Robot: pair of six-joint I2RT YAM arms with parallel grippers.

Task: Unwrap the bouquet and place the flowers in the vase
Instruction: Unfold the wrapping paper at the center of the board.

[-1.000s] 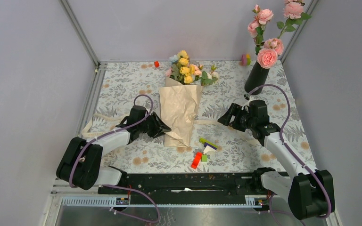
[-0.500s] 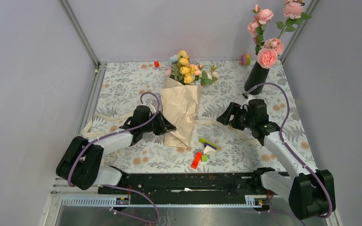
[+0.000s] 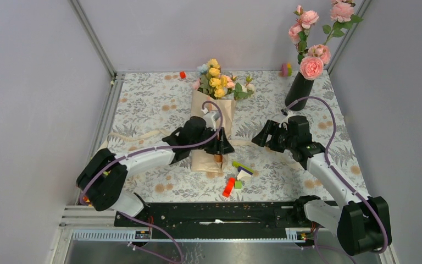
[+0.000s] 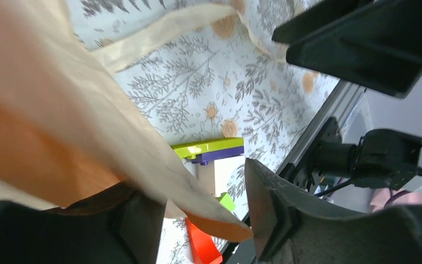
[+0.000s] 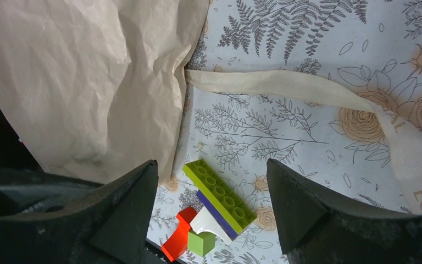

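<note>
The bouquet lies in the middle of the mat, its crinkled beige paper [image 3: 211,113] pointing toward me and the flowers [image 3: 218,80] at the far end. My left gripper [image 3: 220,146] reaches across the paper's lower end. In the left wrist view [image 4: 203,220] the jaws stand open with a loose flap of paper [image 4: 60,110] hanging between them. My right gripper [image 3: 260,137] hovers open just right of the wrap, and in its wrist view [image 5: 211,181] nothing is between the fingers. The black vase [image 3: 299,91] stands at the back right, holding tall pink roses.
An untied cream ribbon [image 3: 134,137] trails on the mat to the left of the wrap, and more of the ribbon [image 5: 286,88] runs to the right. Loose toy bricks [image 3: 236,176] lie near the wrap's tip. A small red piece [image 3: 182,74] and a coloured toy [image 3: 286,70] sit at the back edge.
My left arm has swung right, from the wrap's left edge to across its lower end. The right arm has barely shifted.
</note>
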